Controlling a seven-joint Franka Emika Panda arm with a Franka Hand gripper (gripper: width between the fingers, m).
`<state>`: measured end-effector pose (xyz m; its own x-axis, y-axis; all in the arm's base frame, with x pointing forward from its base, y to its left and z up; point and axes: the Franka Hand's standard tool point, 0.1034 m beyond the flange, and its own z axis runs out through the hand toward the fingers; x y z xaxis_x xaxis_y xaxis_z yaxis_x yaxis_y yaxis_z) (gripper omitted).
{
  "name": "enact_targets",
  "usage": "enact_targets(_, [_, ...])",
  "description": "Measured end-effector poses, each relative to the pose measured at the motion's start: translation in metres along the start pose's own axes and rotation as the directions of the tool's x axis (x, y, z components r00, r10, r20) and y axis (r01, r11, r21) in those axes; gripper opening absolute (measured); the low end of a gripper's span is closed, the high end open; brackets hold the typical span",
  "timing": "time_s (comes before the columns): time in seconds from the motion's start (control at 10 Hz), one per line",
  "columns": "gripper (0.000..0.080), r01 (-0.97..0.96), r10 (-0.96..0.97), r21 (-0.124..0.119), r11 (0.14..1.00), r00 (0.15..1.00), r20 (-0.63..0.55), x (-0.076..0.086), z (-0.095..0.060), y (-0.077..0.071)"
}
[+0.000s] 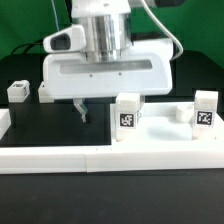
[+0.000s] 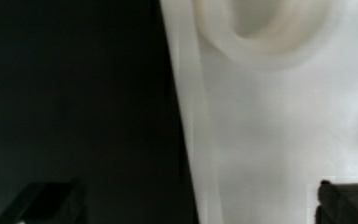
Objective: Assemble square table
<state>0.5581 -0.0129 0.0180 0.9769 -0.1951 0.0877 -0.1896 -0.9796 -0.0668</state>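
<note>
The square table's white slab lies on the black table under the arm. In the wrist view its rim edge runs between my fingers, with a round corner socket beyond them. My gripper is open and empty, low at the slab's left edge. One finger is over black table, the other over the slab. Tagged leg blocks stand at the front, at the exterior view's right, and two at its left.
A long white border bar runs along the front of the table, with another piece at the exterior view's left edge. A green backdrop stands behind the arm.
</note>
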Motion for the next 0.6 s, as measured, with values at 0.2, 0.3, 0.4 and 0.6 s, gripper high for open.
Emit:
enact_targets(0.2, [0.0649,-0.014,0.014,0.006,1.0,1.0,0.008,-0.0046,0.0076,-0.0097])
enact_targets(0.3, [0.0607,-0.015,0.015,0.004,1.0,1.0,0.008,-0.0045,0.0076,-0.0085])
enact_targets(0.4, [0.0607,-0.015,0.015,0.004,1.0,1.0,0.008,-0.0047,0.0077,-0.0084])
enact_targets(0.6, [0.0233,-0.019,0.019,0.0,1.0,1.0,0.008,-0.0044,0.0076,-0.0043])
